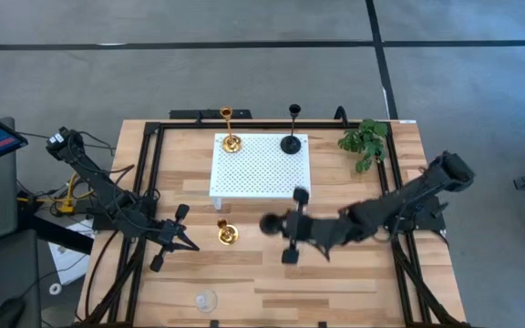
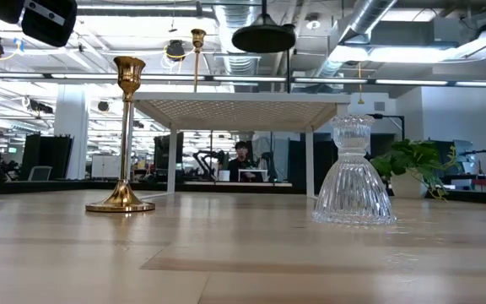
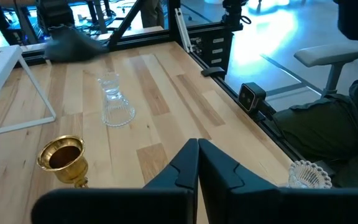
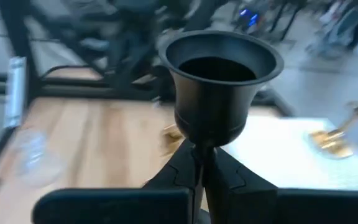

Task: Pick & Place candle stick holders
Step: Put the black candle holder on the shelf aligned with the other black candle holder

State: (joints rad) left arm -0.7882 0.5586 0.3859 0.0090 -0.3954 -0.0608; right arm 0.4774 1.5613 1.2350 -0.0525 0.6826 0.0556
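A gold holder (image 2: 126, 135) and a glass holder (image 2: 352, 171) stand before the white platform (image 2: 241, 109).

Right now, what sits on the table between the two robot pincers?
In the high view, a shiny gold candle stick holder stands on the bare wood between the left pincer and the right pincer, which grips a black candle stick holder.

On the platform (image 1: 261, 169) we list two holders along its far edge: gold holder (image 1: 231, 142) left, black holder (image 1: 291, 143) right. Plant sprig (image 1: 364, 141) right of it; another gold holder (image 1: 227, 233) before it; glass holder (image 1: 207, 299) nearest the front edge.
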